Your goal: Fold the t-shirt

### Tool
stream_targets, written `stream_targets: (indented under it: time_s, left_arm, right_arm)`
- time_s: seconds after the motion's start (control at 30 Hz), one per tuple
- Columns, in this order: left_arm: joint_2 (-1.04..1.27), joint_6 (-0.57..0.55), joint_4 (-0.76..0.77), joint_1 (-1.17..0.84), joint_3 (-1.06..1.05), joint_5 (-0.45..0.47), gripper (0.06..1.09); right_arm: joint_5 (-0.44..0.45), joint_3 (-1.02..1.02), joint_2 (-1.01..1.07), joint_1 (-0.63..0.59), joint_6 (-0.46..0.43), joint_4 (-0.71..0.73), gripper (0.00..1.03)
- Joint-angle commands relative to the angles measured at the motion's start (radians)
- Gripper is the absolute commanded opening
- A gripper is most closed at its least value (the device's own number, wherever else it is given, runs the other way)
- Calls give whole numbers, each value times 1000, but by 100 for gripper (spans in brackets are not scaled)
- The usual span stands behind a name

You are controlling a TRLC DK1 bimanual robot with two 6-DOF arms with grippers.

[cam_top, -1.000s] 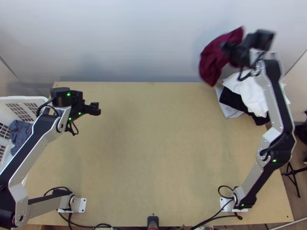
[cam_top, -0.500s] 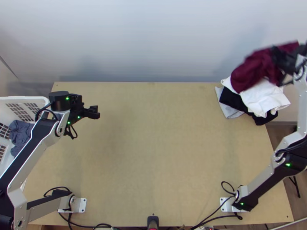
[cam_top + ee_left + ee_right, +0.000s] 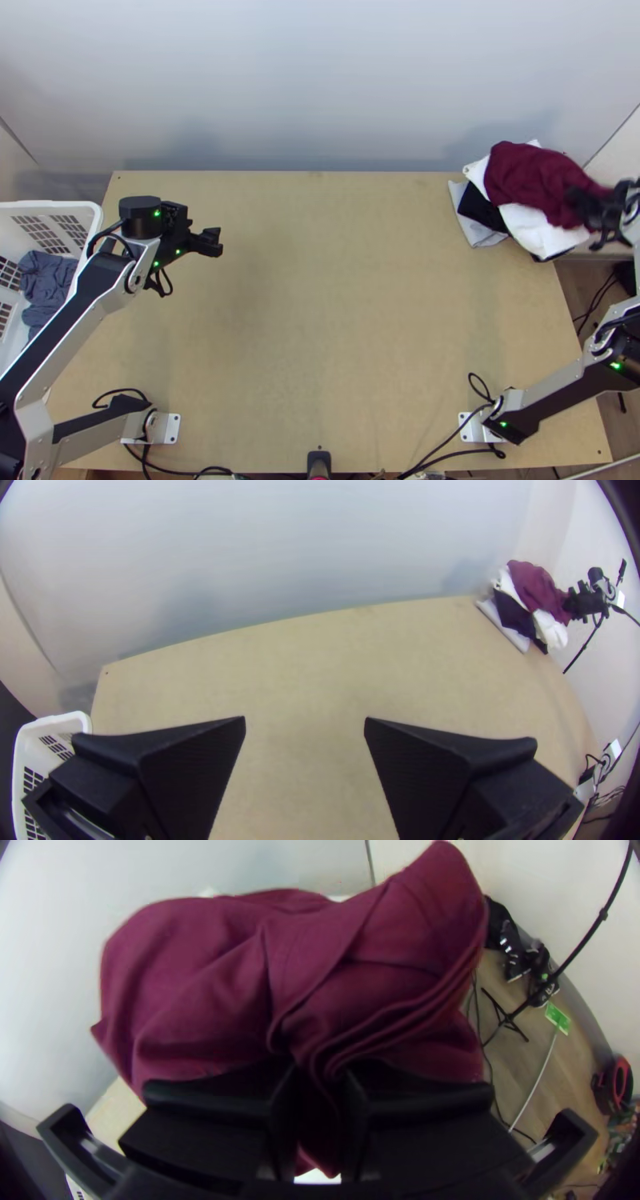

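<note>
At the near edge of the tabletop [image 3: 336, 320], around the middle, stands a small black object [image 3: 318, 462], with dark cables [image 3: 210, 472] on the side towards the near left corner. The left arm [image 3: 72, 316] slants up over the left edge, covering part of a white basket [image 3: 84, 210] beside that edge; a crumpled blue-grey cloth [image 3: 50, 276] lies inside. The left gripper [image 3: 211, 242] is above the far left part of the tabletop, its fingers well apart with nothing between them.

The right arm [image 3: 552, 394] reaches out past the right edge. Out there the right gripper [image 3: 584, 204] has its fingers close together on a gathered part of the maroon t-shirt [image 3: 528, 172], and hides a bit of it. The shirt is at the far right corner, bunched rather than flat: creases fan out from the grip, several layered edges curve in towards the fingers, and the rest bulges into rounded folds. It is over a white cloth [image 3: 532, 232], partly covering it; I can't tell how much weight rests there. Beneath the white one are a black cloth [image 3: 482, 210] and a light grey cloth [image 3: 472, 230]. Behind the far edge rises a pale wall [image 3: 320, 88].
</note>
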Motion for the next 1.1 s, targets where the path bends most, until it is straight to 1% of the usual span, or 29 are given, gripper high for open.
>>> stream_targets:
  time_s: [0.0, 0.07, 0.1, 0.17, 0.2, 0.23, 0.27, 0.4, 0.5, 0.6, 0.73, 0.83, 0.87, 0.93, 1.0, 1.07]
  left_arm:
    - [-55, -25, -11, -17, -30, 1, 93]
    - [-79, -32, -11, -17, -49, 1, 93]
    - [-88, -34, -13, -17, -58, -1, 93]
    - [-107, -34, -19, -17, -70, -1, 93]
    - [-114, -35, -19, -15, -73, -1, 93]
    - [-121, -37, -19, -11, -75, -2, 93]
    - [-122, -37, -19, -6, -75, -2, 93]
    - [-122, -40, -13, 11, -76, -7, 93]
    - [-134, -46, -9, 15, -92, -7, 93]
    - [-179, -64, 3, 15, -119, -7, 93]
    - [-242, -106, -5, 50, -145, -7, 93]
    - [-282, -140, -20, 109, -150, -5, 93]
    - [-295, -146, -19, 132, -156, -5, 94]
    - [-318, -149, -19, 178, -176, -4, 99]
    - [-345, -149, -19, 201, -208, -1, 99]
    - [-389, -147, -14, 205, -256, 1, 99]
  right_arm:
    - [-14, -174, -30, -70, -86, 69, 3]
    - [-21, -163, -47, -70, -89, 63, 3]
    - [-24, -158, -62, -68, -88, 64, 12]
    - [-41, -148, -113, -65, -60, 64, 52]
    - [-47, -138, -141, -57, -34, 66, 75]
    - [-67, -123, -164, -50, -13, 63, 92]
    - [-80, -108, -187, -43, 9, 63, 98]
    - [-98, -22, -262, -16, 81, 21, 99]
    - [-126, 9, -339, 1, 92, -28, 99]
    - [-152, -28, -438, 6, 93, -75, 99]
    - [-173, -183, -627, 19, 66, -63, 99]
    - [-178, -335, -776, 64, 7, -37, 99]
    - [-178, -393, -832, 88, -13, -28, 99]
    - [-178, -510, -951, 167, -33, -20, 99]
    - [-172, -626, -1067, 253, -59, -17, 99]
    - [-153, -715, -1156, 328, -62, -19, 99]
